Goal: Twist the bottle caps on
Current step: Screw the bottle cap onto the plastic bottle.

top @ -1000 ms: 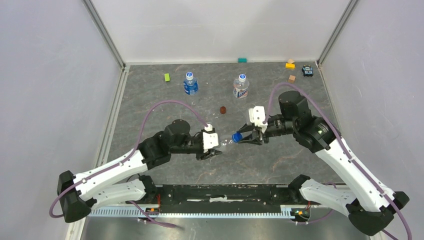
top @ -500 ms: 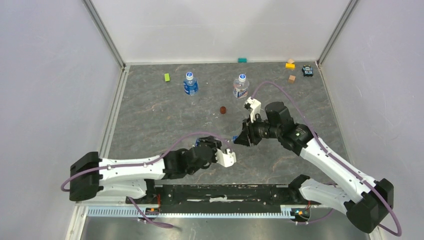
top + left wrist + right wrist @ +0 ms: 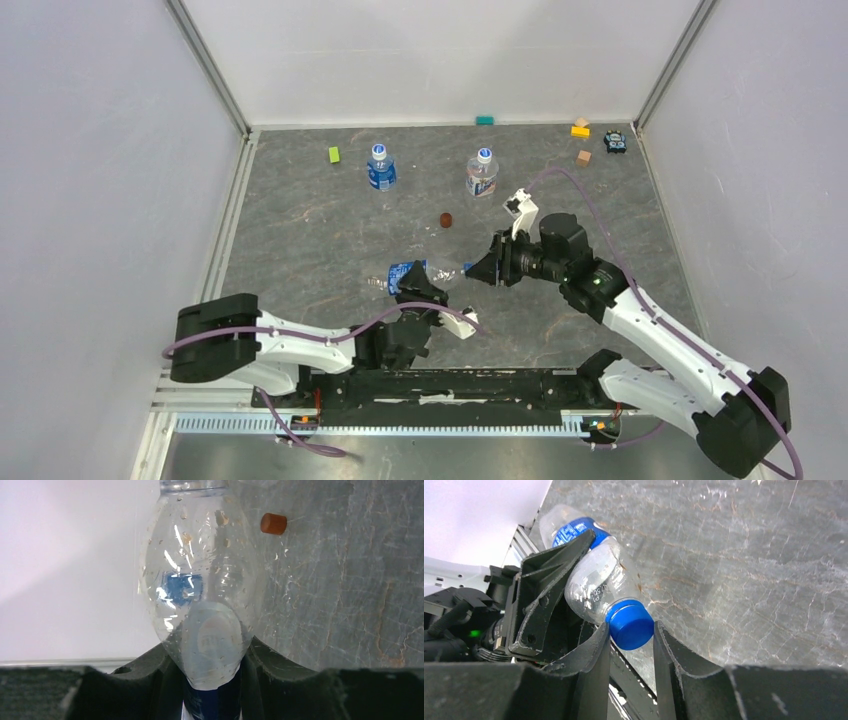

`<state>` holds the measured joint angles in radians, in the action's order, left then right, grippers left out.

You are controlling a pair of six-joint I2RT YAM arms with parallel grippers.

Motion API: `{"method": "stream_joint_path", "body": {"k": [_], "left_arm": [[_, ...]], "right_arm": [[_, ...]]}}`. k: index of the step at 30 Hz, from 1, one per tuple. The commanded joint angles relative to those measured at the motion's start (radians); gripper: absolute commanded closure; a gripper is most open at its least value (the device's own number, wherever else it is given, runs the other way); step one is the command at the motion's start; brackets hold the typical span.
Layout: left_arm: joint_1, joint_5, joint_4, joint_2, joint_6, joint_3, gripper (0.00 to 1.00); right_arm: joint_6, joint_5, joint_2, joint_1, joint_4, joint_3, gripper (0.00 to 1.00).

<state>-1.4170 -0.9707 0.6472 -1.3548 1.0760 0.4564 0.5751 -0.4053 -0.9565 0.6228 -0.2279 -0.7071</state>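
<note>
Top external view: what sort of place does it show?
Probably a robot test cell: two arms mounted at a grey table, plain white walls around it, and practice props, water bottles and toy blocks.

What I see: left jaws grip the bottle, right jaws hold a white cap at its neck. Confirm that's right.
Wrong in one respect: the cap is solid blue, not white, as the right wrist view shows. The rest stands: the left jaws grip the bottle, and the right jaws hold the cap at its neck.
</note>
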Motion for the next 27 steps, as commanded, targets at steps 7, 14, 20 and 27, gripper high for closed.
{"method": "stream_joint_path", "body": {"k": [7, 14, 20, 27], "left_arm": [[0.014, 0.4, -0.257, 0.216, -0.356, 0.107, 0.7], [0.198, 0.741, -0.615, 0.299, -0.58, 0.2, 0.67], [0.313, 1.0, -0.807, 0.278, -0.624, 0.303, 0.66], [0.408, 1.315, -0.929, 0.265, -0.647, 0.407, 0.67]], "right_arm": [[-0.324, 0.101, 0.049, 0.006, -0.019, -0.231, 0.43], [-0.722, 0.065, 0.081, 0.003, -0.227, -0.372, 0.35], [-0.997, -0.132, 0.105, 0.004, -0.415, -0.428, 0.35], [-1.272, -0.263, 0.153, 0.004, -0.547, -0.378, 0.33]]}}
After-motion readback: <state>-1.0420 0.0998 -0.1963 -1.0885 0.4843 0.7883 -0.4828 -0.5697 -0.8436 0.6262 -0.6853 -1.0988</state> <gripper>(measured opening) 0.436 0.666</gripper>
